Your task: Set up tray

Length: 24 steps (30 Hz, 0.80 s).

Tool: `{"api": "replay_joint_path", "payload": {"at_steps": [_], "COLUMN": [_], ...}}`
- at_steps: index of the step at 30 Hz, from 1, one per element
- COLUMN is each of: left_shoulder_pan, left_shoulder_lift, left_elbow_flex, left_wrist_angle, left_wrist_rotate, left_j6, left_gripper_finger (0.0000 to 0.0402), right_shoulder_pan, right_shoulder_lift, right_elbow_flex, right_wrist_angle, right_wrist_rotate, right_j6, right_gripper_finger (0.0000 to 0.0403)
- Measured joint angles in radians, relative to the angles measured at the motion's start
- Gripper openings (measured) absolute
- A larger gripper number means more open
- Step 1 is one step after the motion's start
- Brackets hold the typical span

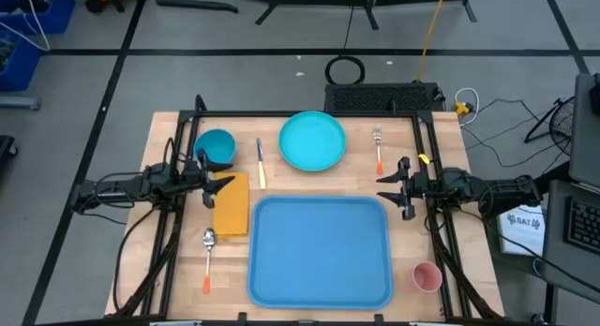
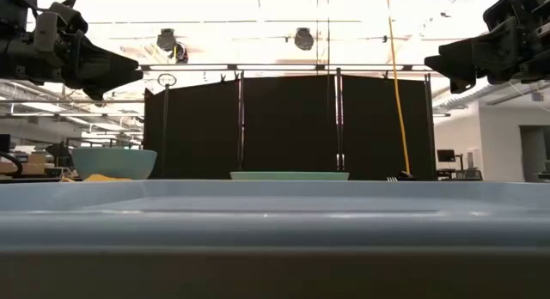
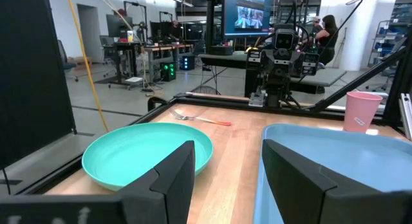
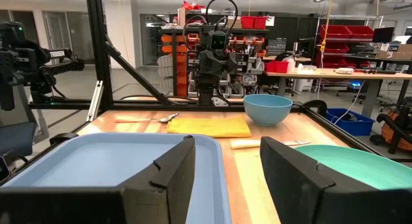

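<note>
The large blue tray (image 1: 319, 251) lies flat on the table's near middle. The turquoise plate (image 1: 312, 140) rests behind it. A blue bowl (image 1: 215, 146), a yellow-handled knife (image 1: 261, 164), a yellow-orange napkin (image 1: 232, 204) and an orange-handled spoon (image 1: 208, 260) lie to the left. An orange-handled fork (image 1: 378, 150) and a pink cup (image 1: 427, 277) stand to the right. My left gripper (image 1: 208, 178) hangs open above the napkin's far end. My right gripper (image 1: 392, 190) hangs open beside the tray's right far corner. Both are empty.
A dark metal frame (image 1: 309, 114) runs along the table's far and side edges. Bare wood shows between the tray and the plate, and to the tray's right (image 1: 412, 237). A person (image 3: 327, 32) shows in the room beyond the table.
</note>
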Motion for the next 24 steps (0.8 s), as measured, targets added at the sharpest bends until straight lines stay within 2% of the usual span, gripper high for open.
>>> {"api": "replay_joint_path", "payload": {"at_steps": [19, 24], "left_shoulder_pan": [0.0, 0.0], "left_shoulder_lift": [0.0, 0.0], "left_elbow_flex": [0.0, -0.002], "left_wrist_angle": [0.003, 0.082], "left_wrist_rotate": [0.0, 0.0], "left_j6": [0.0, -0.009], "left_gripper_finger": [0.0186, 0.0186], "right_shoulder_pan": [0.0, 0.0], "right_shoulder_lift": [0.0, 0.0], "right_elbow_flex": [0.0, 0.0], "right_wrist_angle": [0.0, 0.0], "right_wrist_rotate": [0.0, 0.0], "right_j6": [-0.049, -0.049], "right_gripper_finger": [0.0167, 0.0167]}}
